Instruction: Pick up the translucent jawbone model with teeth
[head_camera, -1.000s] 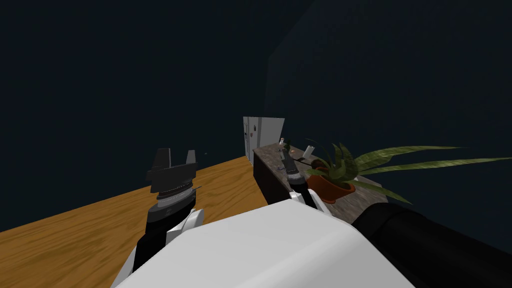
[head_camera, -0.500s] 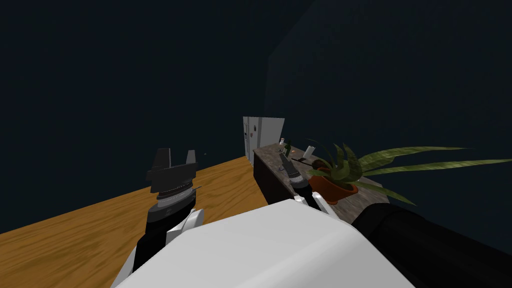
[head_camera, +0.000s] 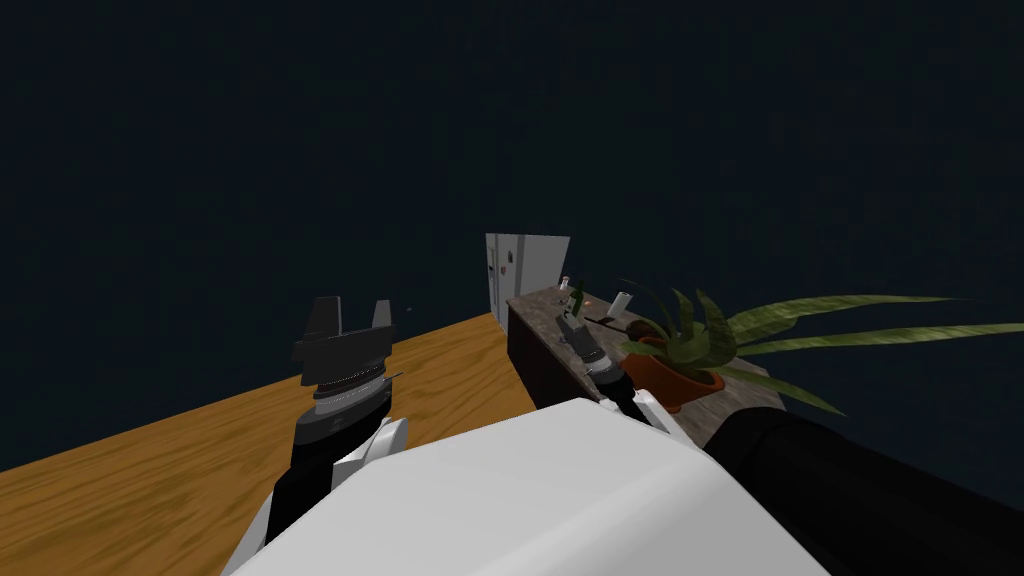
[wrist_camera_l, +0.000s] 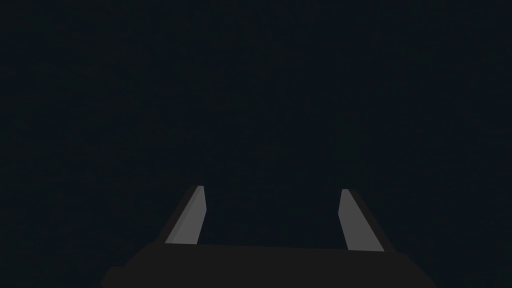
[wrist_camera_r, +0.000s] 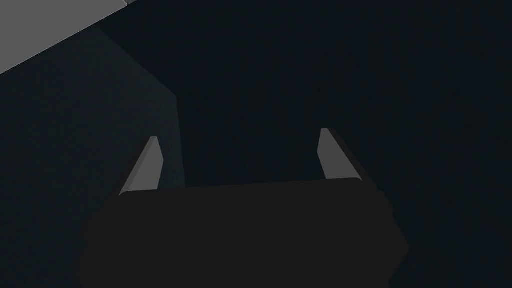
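The left pincer (head_camera: 352, 310) is held up in front of me on my left, above the wooden floor (head_camera: 200, 450). Its two fingers (wrist_camera_l: 187, 220) stand well apart with nothing between them, facing a flat dark wall.

The right arm reaches forward on my right, and the right pincer (head_camera: 570, 322) shows small in the head view, lying across the surface (head_camera: 545, 305), a counter with a mottled brown-grey top and a dark front. Its fingers (wrist_camera_r: 332, 155) are also spread wide and hold nothing.

On the near end of the surface stands a potted plant (head_camera: 690, 345) in a reddish-brown pot, its long green leaves stretching far out to the right. Beyond the right pincer, toward the far end of the surface, sit several small things (head_camera: 572, 290): a pale one, a greenish one just beside it, and a white tilted thing (head_camera: 620, 298) a little apart, nearer the plant. None of them is the jawbone model; it seems to lie nearer, by the left edge of the counter, largely hidden by the right pincer. A white fridge (head_camera: 530, 262) stands behind the far end of the surface, against the dark walls
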